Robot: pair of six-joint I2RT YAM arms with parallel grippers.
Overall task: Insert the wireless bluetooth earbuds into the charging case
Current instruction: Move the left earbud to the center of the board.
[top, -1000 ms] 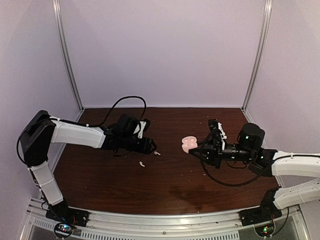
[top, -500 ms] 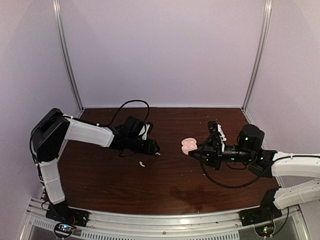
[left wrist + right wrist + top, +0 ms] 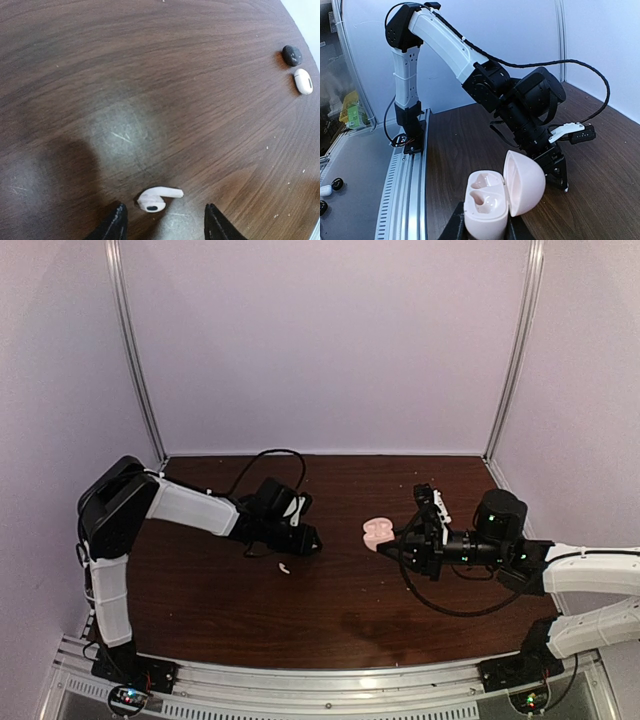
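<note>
Closest to the left wrist camera, the left gripper (image 3: 162,226) has its two dark fingertips about half parted and grips nothing. Just ahead of the gap between them, a stemmed white earbud (image 3: 157,198) lies on its side on the dark wood table (image 3: 150,75), its stem pointing right; it seems to touch neither tip. Well beyond it, near the table's far right edge in that view, a black earbud (image 3: 292,55) and a rounded white earbud (image 3: 303,81) lie just beside each other. On the other side, the right gripper (image 3: 487,231) is closed tight on the lower body of the pink charging case (image 3: 485,202). It holds the case upright, with its lid (image 3: 525,182) swung open to the right and two moulded wells facing up. Past the case, the left arm's black wrist reaches down to the table. From above, the case sits between the two grippers, apart from the left one.
</note>
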